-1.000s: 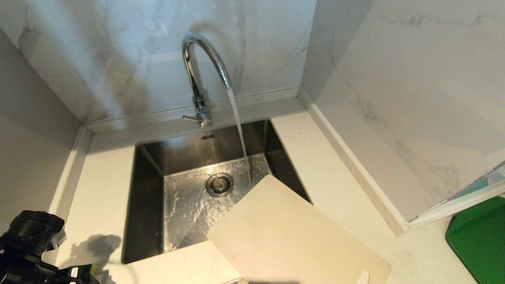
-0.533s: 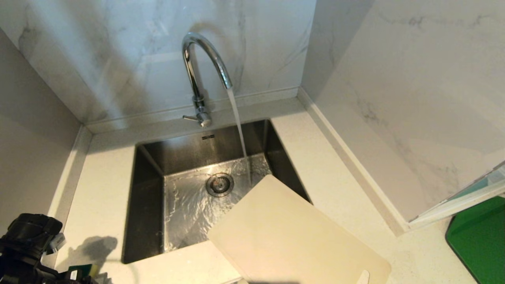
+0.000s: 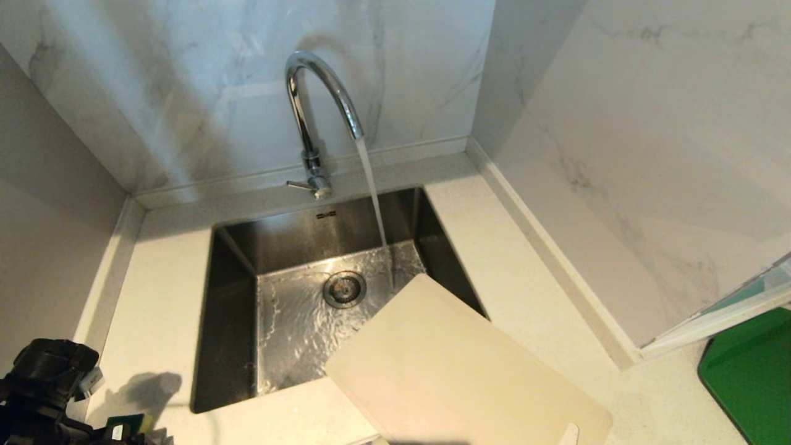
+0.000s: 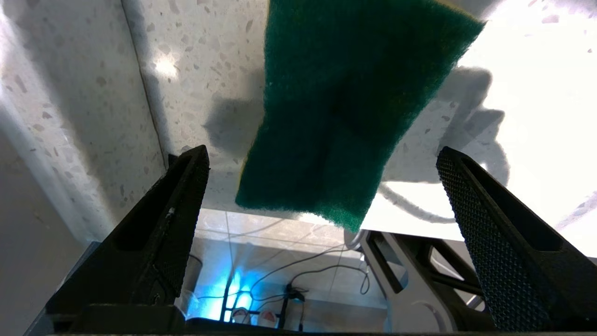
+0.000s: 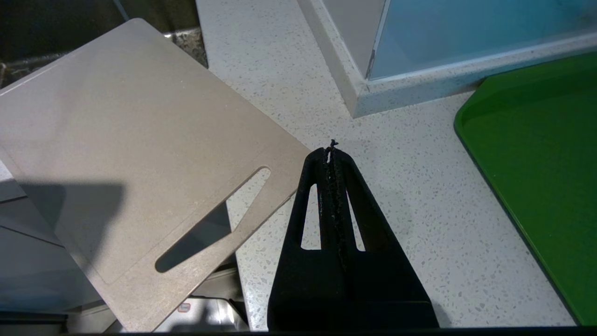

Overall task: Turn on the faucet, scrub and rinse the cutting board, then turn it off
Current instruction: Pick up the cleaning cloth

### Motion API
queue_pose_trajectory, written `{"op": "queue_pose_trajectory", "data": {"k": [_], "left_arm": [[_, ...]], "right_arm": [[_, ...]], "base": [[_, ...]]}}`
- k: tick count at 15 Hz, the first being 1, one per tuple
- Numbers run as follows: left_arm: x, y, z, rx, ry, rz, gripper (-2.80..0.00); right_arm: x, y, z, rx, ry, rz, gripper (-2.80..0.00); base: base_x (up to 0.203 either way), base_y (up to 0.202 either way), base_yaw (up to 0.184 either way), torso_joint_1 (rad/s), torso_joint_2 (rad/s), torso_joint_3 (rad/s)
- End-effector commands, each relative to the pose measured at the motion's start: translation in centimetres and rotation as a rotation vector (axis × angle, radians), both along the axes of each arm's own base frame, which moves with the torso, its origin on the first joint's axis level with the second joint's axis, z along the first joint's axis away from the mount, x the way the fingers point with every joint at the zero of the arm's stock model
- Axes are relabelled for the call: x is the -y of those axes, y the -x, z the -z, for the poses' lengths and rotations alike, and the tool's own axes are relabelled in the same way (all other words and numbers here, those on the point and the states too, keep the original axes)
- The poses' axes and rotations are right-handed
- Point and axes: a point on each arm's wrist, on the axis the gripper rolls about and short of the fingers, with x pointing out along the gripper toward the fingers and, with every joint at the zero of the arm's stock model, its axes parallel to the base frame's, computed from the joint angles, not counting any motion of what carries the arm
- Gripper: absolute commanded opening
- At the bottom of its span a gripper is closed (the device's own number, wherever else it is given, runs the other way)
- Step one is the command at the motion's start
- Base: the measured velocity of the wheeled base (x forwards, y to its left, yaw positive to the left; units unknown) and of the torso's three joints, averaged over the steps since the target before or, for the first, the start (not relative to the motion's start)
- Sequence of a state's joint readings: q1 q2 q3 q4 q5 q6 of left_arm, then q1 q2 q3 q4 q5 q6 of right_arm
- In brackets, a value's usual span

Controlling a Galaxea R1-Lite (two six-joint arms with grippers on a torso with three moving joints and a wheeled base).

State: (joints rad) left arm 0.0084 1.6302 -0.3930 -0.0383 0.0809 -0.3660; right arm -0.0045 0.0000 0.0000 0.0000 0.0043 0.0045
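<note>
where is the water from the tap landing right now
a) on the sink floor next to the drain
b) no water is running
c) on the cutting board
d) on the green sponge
a: the stream from the faucet hits the sink floor beside the drain, just past the cutting board corner.

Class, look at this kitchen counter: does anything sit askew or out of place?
Yes. The cutting board lies crooked, one corner jutting over the sink, its handle end past the counter's front edge. The faucet runs beside it.

Head camera overlooks sink; wrist cameras hover close.
</note>
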Motion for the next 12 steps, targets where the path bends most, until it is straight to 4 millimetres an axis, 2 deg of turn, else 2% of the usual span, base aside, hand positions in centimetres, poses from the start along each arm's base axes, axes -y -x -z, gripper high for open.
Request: {"op": "queue_pose_trajectory", "data": {"k": [1,8,12], "left_arm": [[0.0,-0.2,-0.1,0.011,-0.001,-0.001,-2.8],[0.1,-0.2,-0.3,0.025,0.03,0.011,-2.8],[0.4,-0.1,-1.4,0.084,0.055,0.029,-2.8]], "right_arm": [[0.0,0.0,0.0,-0.002,0.0,0.0,-2.8],[0.0,0.0,0.0,-0.002,0.0,0.0,-2.8],[0.0,0.0,0.0,-0.002,0.0,0.0,-2.8]], "base": [[0.0,0.0,0.0,0.0,0.0,0.0],[0.0,0.0,0.0,0.0,0.0,0.0],[0.0,0.0,0.0,0.0,0.0,0.0]]}}
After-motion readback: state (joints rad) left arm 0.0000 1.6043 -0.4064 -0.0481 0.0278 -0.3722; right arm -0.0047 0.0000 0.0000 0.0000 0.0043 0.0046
